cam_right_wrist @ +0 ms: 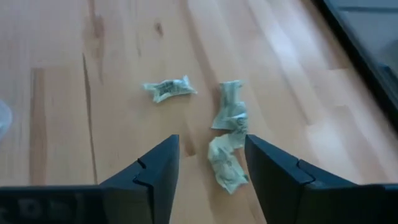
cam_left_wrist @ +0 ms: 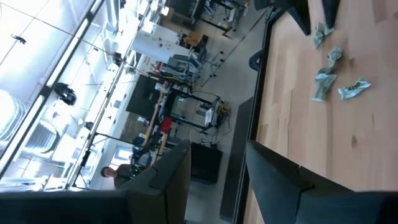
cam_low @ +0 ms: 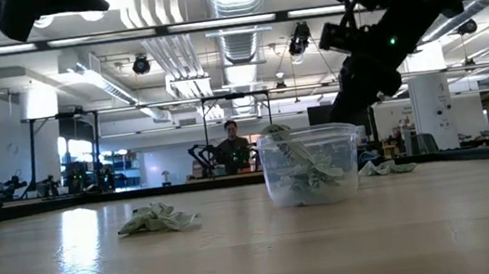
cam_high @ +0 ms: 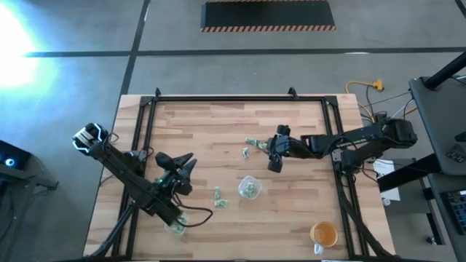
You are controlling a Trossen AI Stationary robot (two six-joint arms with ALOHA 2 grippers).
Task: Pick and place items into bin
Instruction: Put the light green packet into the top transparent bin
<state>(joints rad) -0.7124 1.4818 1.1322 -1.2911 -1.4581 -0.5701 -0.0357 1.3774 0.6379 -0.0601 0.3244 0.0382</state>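
While the left gripper (cam_high: 186, 169) waits at the table's left with jaws apart and empty, the right gripper (cam_right_wrist: 210, 163) hovers with jaws partly open over loose wrappers (cam_right_wrist: 226, 142) on the wood. More wrappers fill the clear cup (cam_low: 310, 164) at mid-table.

Right arm: reaching in from the right edge, stretched out low over the middle of the table.
Right gripper (cam_right_wrist: 208, 165): angled down toward the tabletop, dark fingers (cam_right_wrist: 155, 171) partly open, nothing between them.
Left arm: folded along the left edge, wrist tipped sideways.
Left gripper (cam_high: 182, 166): up off the tabletop, fingers (cam_left_wrist: 273, 177) parted, empty.
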